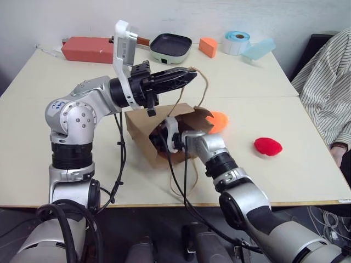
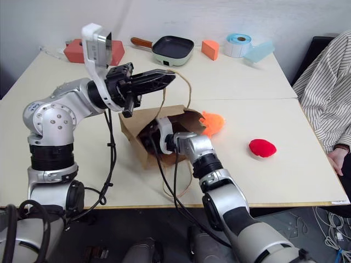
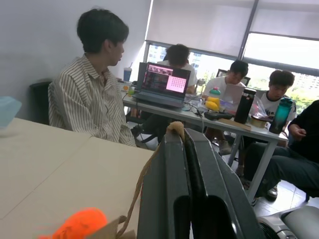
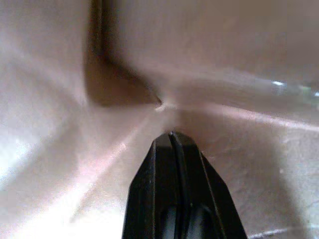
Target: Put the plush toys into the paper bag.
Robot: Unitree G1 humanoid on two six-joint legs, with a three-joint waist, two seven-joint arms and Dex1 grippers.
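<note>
**Right arm inside the bag, left holding a handle, both toys still on the table**

Nearest to me is my right arm, reaching forward across the table edge with its right gripper pushed into the mouth of the paper bag. From the wrist I see its two fingers pressed flat together with nothing between them, brown paper creases all around.

The bag lies on its side on the white table, mouth facing my right. My left gripper hangs above it, fingers clamped together on one cord handle, which loops down to the bag's rim.

The orange plush toy sits on the table just beside the bag's opening, outside it. The red plush toy lies well apart, further right.

A person in a striped shirt sits at the right edge. At the back stand a red box, a small pan, an orange wedge and a tape roll.
</note>
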